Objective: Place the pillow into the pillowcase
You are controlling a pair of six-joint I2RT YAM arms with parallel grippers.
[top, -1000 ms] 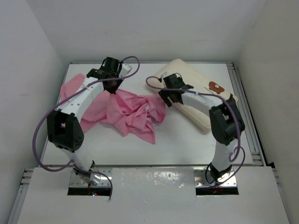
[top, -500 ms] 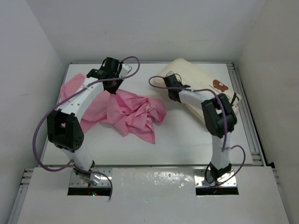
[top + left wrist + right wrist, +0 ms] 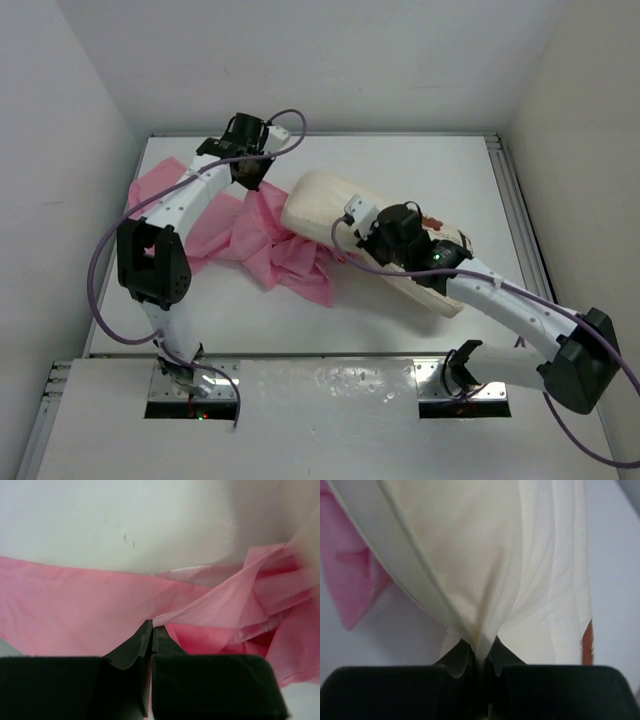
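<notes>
One large cream-white rectangular padded pillow (image 3: 322,200) is lying slantwise across the middle of the white table (image 3: 440,160). Its far-left end is resting on the crumpled edge of the thin, shiny pink fabric pillowcase (image 3: 225,235). From the overhead view I am reading the pillow as sitting on top of the pink cloth rather than inside it. A scrap of the brown bear print (image 3: 436,221) is showing just beside the right arm's wrist.

The right end effector (image 3: 347,228) is gripping the pillow at its near long side. On the right wrist camera I am watching the two black fingers pressing together on a pinched-up fold of the cream cover, which is fanning out above them.

The pillowcase is sprawling in loose folds over the left half of the table, from the far-left corner towards the centre. The left end effector (image 3: 250,180) is sitting at the far edge of that cloth. On the left wrist camera its fingers are lying flat together, with a thin pink edge of the pillowcase caught at their tips.
</notes>
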